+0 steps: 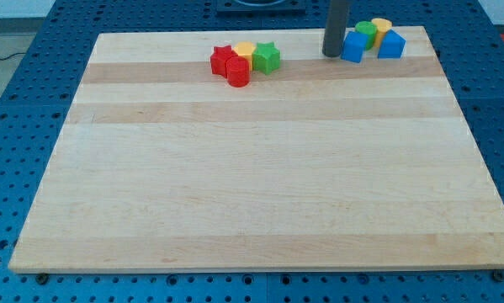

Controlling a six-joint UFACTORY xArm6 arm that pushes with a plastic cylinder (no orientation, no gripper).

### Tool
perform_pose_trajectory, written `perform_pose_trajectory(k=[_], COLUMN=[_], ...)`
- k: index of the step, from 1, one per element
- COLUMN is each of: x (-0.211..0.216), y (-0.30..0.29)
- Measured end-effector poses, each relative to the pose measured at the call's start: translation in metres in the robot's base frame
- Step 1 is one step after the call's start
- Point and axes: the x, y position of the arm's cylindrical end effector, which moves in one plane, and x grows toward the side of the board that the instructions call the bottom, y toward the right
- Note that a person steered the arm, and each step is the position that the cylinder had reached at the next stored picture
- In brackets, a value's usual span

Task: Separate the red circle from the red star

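The red star (222,59) and the red circle (238,71) sit touching near the view's top, left of centre; the circle is at the star's lower right. A yellow block (245,50) and a green star (267,57) touch that same cluster on its right. My tip (331,54) rests on the board well to the right of this cluster, just left of a blue block (352,47). It touches neither red block.
A second cluster stands at the view's top right: the blue block, a green block (366,30), a yellow block (381,25) and another blue block (391,44). The wooden board (260,194) lies on a blue perforated table.
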Motion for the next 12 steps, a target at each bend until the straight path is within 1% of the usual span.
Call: perform_pose_trajectory(k=[2, 3, 4, 5, 6, 7, 9, 10, 11, 12], x=[0.0, 0.009, 0.053, 0.078, 0.084, 0.084, 0.084, 0.102, 0.114, 0.082], y=[0.03, 0.01, -0.026, -0.084, -0.13, -0.144, -0.149, -0.15, -0.184, -0.211])
